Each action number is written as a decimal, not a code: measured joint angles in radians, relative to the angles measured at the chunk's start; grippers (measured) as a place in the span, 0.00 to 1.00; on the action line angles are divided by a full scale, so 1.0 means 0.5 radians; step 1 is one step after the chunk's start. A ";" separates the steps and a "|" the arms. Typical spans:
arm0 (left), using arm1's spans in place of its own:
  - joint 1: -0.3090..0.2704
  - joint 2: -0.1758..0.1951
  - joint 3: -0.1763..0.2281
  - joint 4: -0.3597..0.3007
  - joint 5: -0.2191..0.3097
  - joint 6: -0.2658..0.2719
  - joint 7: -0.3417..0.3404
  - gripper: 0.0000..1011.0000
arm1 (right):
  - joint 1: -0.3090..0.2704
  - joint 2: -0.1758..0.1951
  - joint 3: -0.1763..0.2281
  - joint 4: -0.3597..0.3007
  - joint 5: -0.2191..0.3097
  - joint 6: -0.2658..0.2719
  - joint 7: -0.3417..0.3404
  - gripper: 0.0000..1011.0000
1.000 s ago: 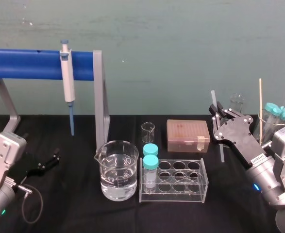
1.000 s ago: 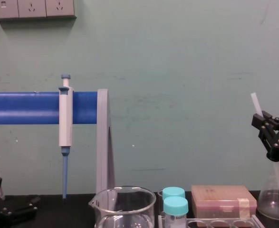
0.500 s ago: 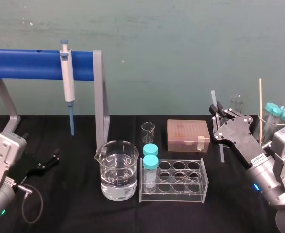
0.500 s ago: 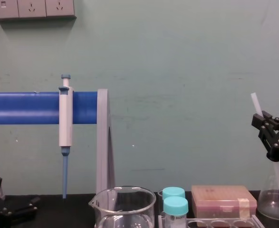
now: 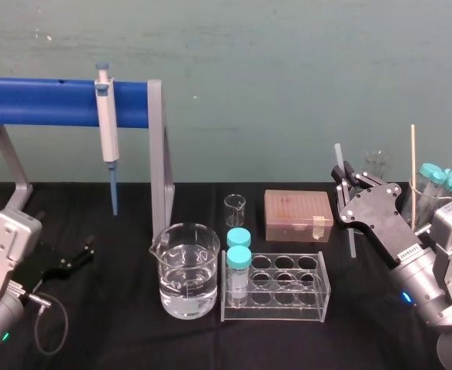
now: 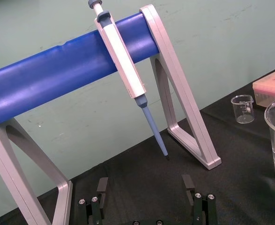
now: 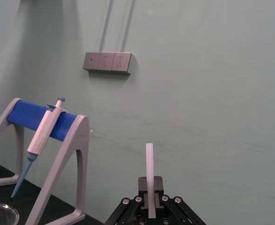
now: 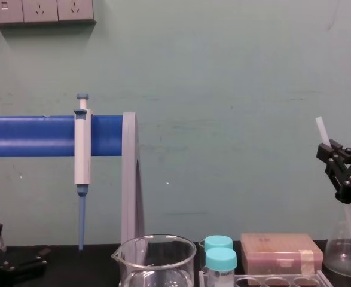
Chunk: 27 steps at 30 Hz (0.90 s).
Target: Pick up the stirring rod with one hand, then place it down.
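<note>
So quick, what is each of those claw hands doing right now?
Left gripper: open, holding nothing, parked low on the left.
Right gripper: shut on the stirring rod, raised on the right.

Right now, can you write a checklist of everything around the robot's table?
Surface: black cloth-covered table, no spills seen.
Job's things: thin translucent-white stirring rod, held tilted in the black right gripper.
Clutter: large glass beaker of water; clear tube rack holding two teal-capped tubes; small glass beaker; brown tip box; white-and-blue pipette hanging on a blue-bar stand.
Grippers: right gripper shut on the rod, up at the right; black left gripper open, low at the left.
Cables: grey cable looped beside the left arm.
Surroundings: green wall with sockets.
</note>
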 joint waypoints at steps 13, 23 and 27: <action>0.000 0.000 0.000 0.000 0.000 0.000 0.000 0.99 | 0.000 0.000 0.000 0.000 0.000 0.000 0.000 0.07; 0.000 0.000 0.000 0.000 0.000 0.000 0.000 0.99 | 0.020 -0.012 0.000 0.017 -0.006 -0.024 0.077 0.07; 0.000 0.000 0.000 0.000 0.000 0.000 0.000 0.99 | 0.043 -0.029 -0.016 0.036 -0.003 -0.048 0.150 0.07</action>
